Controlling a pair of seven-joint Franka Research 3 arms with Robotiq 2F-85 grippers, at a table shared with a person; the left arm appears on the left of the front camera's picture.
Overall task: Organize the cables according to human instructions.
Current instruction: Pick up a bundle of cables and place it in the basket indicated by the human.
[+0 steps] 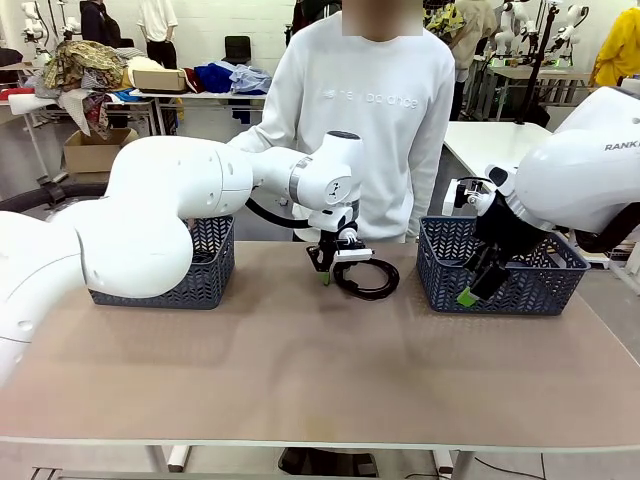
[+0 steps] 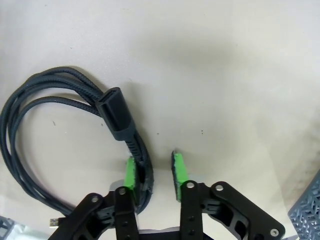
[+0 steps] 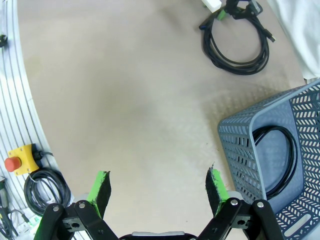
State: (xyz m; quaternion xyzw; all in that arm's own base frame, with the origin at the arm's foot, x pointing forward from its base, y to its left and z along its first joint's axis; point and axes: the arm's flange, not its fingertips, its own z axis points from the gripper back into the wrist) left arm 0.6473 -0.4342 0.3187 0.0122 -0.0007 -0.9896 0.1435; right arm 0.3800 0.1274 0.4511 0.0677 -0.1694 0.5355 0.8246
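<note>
Black cable (image 1: 365, 279) mid-table — left gripper (image 2: 152, 170) straddles strands, unclenched; right gripper (image 3: 157, 188) wide.

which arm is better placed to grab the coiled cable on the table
Left. The left gripper is already down at the coiled cable mid-table, jaws open with strands between its green pads. The right gripper hangs open beside the right basket, well away from that cable.

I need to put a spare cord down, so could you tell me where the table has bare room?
The near half of the table is bare. So is the strip between the cable coil and the right basket. It is crowded at the far middle, where the left claw sits over the coil, and the right claw hangs by the right basket.
</note>
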